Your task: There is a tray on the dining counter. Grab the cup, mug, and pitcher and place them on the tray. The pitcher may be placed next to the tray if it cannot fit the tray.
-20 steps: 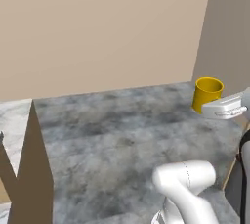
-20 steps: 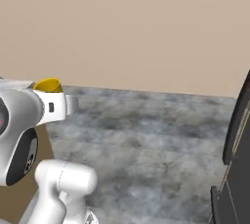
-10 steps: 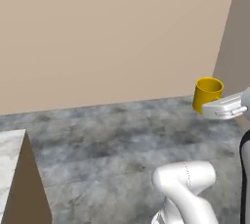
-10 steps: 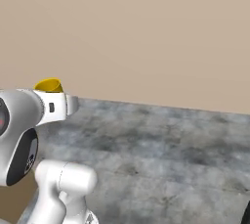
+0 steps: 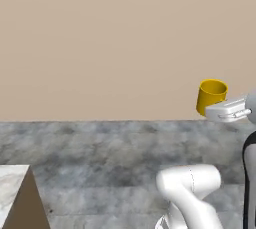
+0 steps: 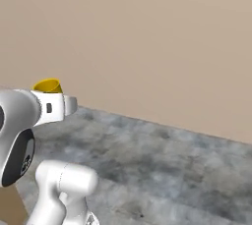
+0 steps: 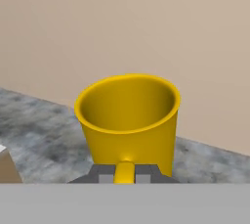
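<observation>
Change of view: over the last second both base views have swung; the tan panel edge with its marble corner has slid from mid-left to the lower left corner of the left base view, and the dark shape at the right edge of the right base view has gone. The whole picture has shifted, so the base is turning or driving; the things themselves have not moved.

Constant: the mug keeps the same place against the hand in all three moments.

Meaning for the task: judged a carry phase. The mug is off its support and travelling with the robot; the tray is yet to come into sight, so placing is still ahead.

Hand state: fingers drawn together on the mug's handle, which sits between the two dark tips in the hand view.

Mug relative to hand: directly in front of the fingers, touching them, upright, open mouth up, interior empty.

Mug in the room: held aloft before the plain beige wall, above the grey mottled floor.
</observation>
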You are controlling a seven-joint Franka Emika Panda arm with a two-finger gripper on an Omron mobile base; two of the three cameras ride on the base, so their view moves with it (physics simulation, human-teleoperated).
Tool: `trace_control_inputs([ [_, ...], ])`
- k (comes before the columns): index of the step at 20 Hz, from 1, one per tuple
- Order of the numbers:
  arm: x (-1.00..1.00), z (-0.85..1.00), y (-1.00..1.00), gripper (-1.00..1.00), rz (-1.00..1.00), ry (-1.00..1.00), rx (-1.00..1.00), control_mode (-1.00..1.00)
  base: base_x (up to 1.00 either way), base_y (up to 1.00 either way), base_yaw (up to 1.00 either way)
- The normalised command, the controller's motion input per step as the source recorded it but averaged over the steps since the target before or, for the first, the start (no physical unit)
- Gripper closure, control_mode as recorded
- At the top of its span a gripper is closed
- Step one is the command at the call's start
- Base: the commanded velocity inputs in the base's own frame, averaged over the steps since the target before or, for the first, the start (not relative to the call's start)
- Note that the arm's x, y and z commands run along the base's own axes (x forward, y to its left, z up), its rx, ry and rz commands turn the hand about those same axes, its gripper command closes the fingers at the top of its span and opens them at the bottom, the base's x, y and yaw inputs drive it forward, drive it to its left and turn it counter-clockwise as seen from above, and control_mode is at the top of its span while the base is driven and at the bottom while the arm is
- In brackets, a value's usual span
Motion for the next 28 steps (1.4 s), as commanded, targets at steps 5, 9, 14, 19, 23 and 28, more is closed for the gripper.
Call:
trace_control_inputs([
  [5,0.00,0.00,0.00,1.00,0.00,0.00,0.00,1.00,1.00,-0.32,0.64],
  [9,0.00,0.00,0.00,1.00,0.00,0.00,0.00,1.00,0.98,-0.49,0.69],
  [14,0.00,0.00,0.00,1.00,0.00,0.00,0.00,1.00,0.71,-0.71,0.69],
  [19,0.00,0.00,0.00,1.00,0.00,0.00,0.00,1.00,0.42,-0.48,0.78],
  [23,0.00,0.00,0.00,1.00,0.00,0.00,0.00,1.00,0.46,-0.59,0.77],
  [28,0.00,0.00,0.00,1.00,0.00,0.00,0.00,1.00,0.49,-0.73,0.69],
])
